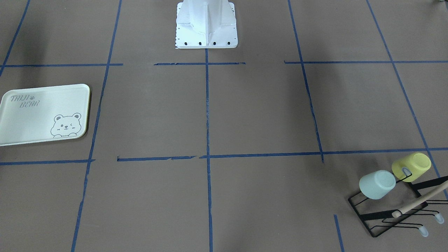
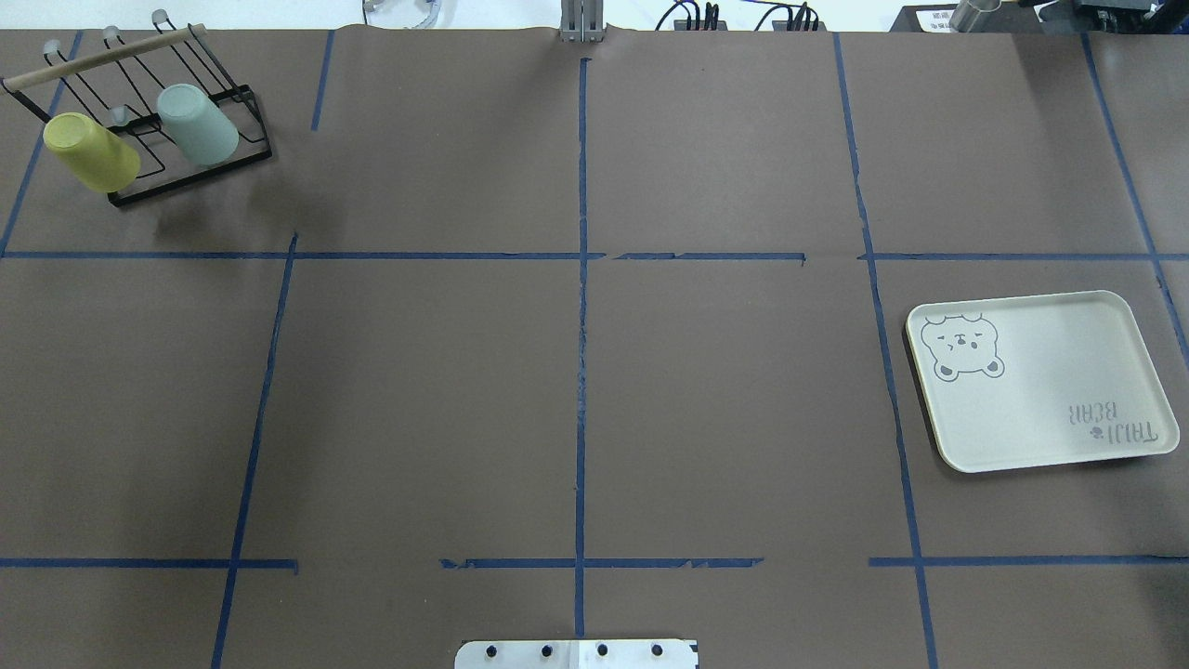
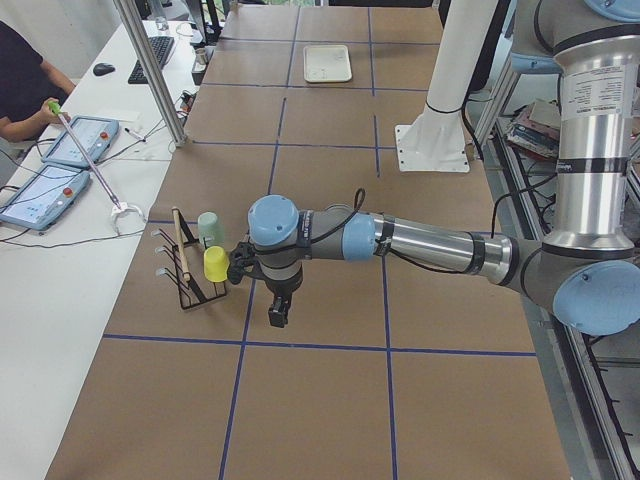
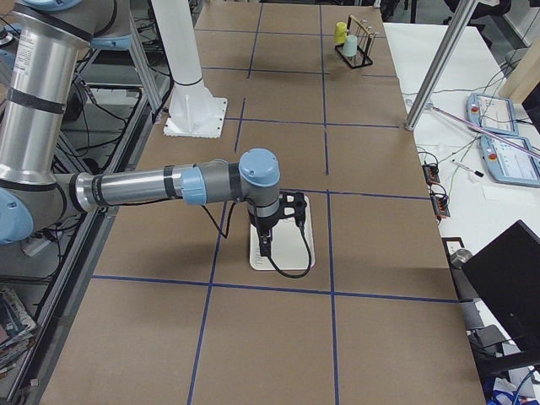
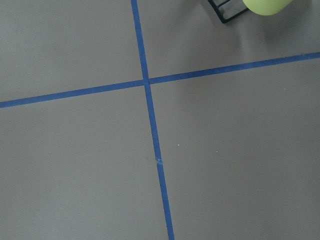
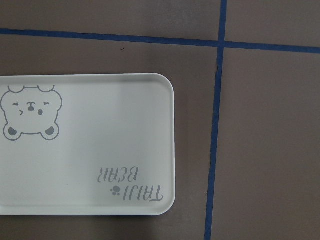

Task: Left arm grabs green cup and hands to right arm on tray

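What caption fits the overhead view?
Green cup and yellow cup on the rack at far left; tray at right.

Pale green cup (image 1: 377, 184) tilted on rack (image 1: 376, 215); tray (image 1: 31, 119) flat, well apart

This is a robotics laboratory cell. The brown paper-covered worktop (image 2: 418, 390) is marked into squares with strips of blue tape (image 2: 581, 372), and a white bolted metal pedestal (image 1: 206, 24) stands on it. Two silver-grey jointed arms with pale blue caps reach over it, the left arm (image 3: 430, 245) and the right arm (image 4: 135, 187). Alongside runs a white side desk (image 3: 60, 300) carrying grey touch-screen control pendants (image 3: 40, 195) and a black keyboard (image 3: 150, 52). A seated person in black (image 3: 20, 80) is at the desk, and a slanted aluminium frame post (image 3: 150, 70) rises nearby.
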`<state>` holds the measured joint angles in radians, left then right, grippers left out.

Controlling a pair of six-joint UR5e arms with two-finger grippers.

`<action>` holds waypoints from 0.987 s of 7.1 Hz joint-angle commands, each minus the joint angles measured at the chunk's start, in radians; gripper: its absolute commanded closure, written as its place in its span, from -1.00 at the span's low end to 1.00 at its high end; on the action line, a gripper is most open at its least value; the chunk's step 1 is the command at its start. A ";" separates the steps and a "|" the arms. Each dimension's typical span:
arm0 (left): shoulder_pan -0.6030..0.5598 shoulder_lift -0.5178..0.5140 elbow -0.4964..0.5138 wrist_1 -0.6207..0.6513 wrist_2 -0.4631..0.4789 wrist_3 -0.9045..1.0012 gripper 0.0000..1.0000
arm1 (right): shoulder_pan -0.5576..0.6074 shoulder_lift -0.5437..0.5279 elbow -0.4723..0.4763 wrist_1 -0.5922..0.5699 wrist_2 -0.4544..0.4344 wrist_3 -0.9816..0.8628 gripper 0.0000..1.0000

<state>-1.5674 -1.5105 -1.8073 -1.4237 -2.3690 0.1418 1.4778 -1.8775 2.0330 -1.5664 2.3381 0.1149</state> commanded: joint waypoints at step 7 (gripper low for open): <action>0.000 0.043 -0.009 -0.024 -0.001 -0.010 -1.00 | -0.002 -0.002 -0.019 0.091 0.007 -0.004 -1.00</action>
<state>-1.5677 -1.4721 -1.8163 -1.4480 -2.3687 0.1323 1.4757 -1.8782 2.0228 -1.4818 2.3446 0.1107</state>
